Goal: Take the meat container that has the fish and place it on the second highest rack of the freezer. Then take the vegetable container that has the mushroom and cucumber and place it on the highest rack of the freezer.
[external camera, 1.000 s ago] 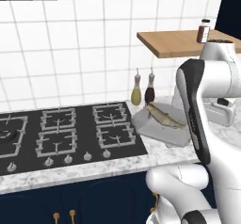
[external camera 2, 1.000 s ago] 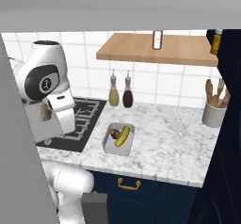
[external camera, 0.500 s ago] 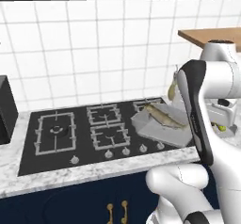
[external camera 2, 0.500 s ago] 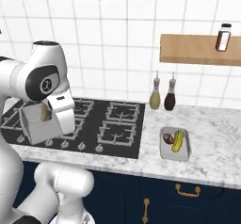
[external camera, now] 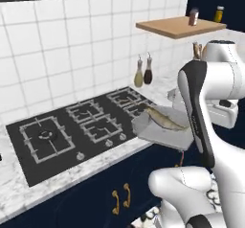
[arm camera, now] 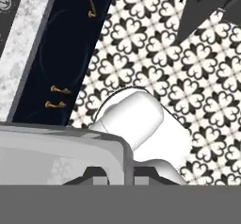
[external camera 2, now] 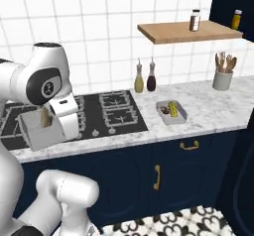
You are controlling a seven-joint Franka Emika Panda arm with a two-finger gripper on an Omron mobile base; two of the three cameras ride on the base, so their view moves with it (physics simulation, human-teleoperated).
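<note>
Shallow pale grey meat tray (external camera: 160, 129) with the slim olive-tan fish (external camera: 165, 118) carried in the air, over the counter edge beside the black gas hob (external camera: 81, 126). Held by its rim at the two-finger gripper (arm camera: 117, 173); jaws seemingly pinching that rim, though not shown clearly. Risk: tray tilting while the base drives, fish sliding off onto the patterned tile floor (arm camera: 188, 63). Second tray with yellow-green cucumber (external camera 2: 172, 108) and dark brown mushroom (external camera 2: 164, 110) resting on the marble counter (external camera 2: 208, 106).
</note>
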